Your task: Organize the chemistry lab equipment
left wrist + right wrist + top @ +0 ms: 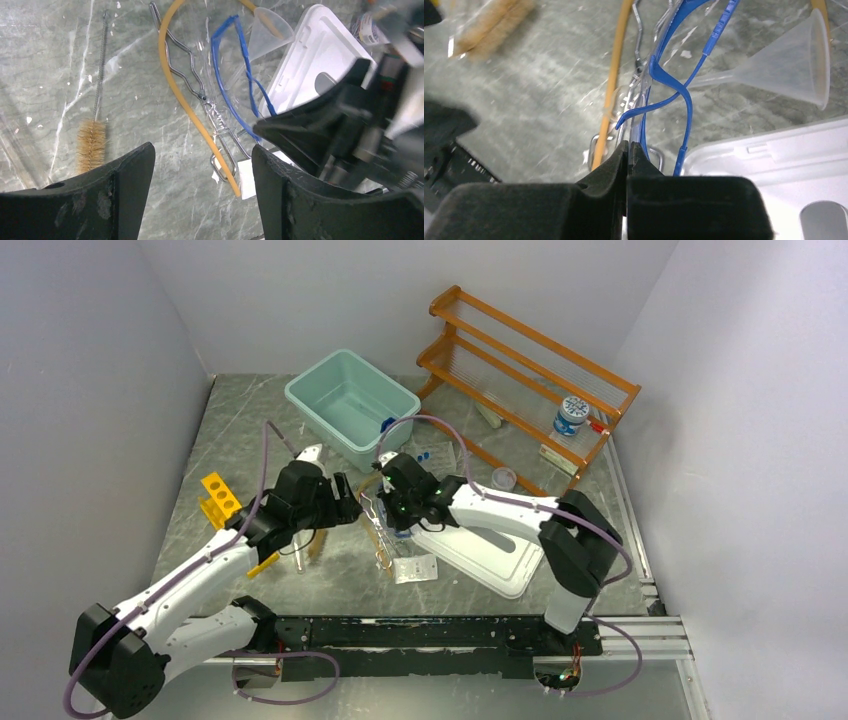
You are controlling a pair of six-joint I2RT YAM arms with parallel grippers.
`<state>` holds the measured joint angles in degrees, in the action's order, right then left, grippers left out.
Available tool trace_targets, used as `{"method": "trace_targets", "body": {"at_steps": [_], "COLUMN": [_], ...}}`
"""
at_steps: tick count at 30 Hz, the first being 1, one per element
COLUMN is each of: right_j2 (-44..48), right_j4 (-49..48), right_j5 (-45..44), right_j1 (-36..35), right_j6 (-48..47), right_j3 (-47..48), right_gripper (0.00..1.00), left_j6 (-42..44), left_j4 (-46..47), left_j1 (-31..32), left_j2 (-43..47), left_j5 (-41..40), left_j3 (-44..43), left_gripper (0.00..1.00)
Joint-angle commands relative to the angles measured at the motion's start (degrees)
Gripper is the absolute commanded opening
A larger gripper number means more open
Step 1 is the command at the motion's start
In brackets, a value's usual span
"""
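Observation:
Blue-framed goggles (684,95) with a clear lens lie on the marble table, and my right gripper (628,145) is shut on their lens edge. Beside them run the amber rubber tubing (614,75) and the metal tongs (172,42). My left gripper (202,155) hangs open just left of the right one, with nothing between its fingers; the tubing's end and the tongs' loop lie below its gap. A brush (91,145) lies to the left. The yellow test-tube rack (219,498) stands at the far left. A clear funnel (784,55) rests past the goggles.
A white plastic lid (490,560) lies under the right arm. A teal bin (350,400) sits at the back centre. The orange wooden shelf (530,380) stands at the back right with a blue-capped jar (571,415) on it. The two grippers are close together.

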<state>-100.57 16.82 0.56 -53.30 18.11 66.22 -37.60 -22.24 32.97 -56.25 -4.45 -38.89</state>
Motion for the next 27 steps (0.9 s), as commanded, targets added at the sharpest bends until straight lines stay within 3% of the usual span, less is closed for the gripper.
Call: {"method": "trace_targets", "body": {"at_steps": [1,5,9,14,22,27], "right_j2": [7.2,12.5,16.5,13.8,-9.9,-27.4], "right_j4": [2.7,4.4,4.4,3.2,5.1,11.9], "right_j5": [6.0,8.8,12.6,13.6,17.9,17.9], "right_j1": [0.5,0.9,2.1,4.3,10.9,11.7], "right_j6": [-3.5,-4.4,-5.2,-7.1,-13.5,-20.3], "right_j3": [-1.7,-1.8,1.0,13.6,43.6,64.5], "right_gripper": [0.00,0.00,0.00,0.00,0.00,0.00], "left_j6": [-1.1,0.6,4.2,8.5,8.4,8.7], "left_j4": [-0.9,-3.9,-7.3,-7.9,-7.8,-7.9], "left_j1": [-1.8,-3.1,-3.3,-3.4,-3.3,-3.4], "left_j2": [0.9,2.5,6.1,10.2,10.4,8.9], "left_j5": [1.9,-0.7,-10.2,-19.1,-18.7,-17.2], "left_j3": [-3.9,-8.1,-14.0,-19.3,-25.5,-26.2], "left_gripper": [0.75,0.75,0.75,0.76,0.76,0.76]}}
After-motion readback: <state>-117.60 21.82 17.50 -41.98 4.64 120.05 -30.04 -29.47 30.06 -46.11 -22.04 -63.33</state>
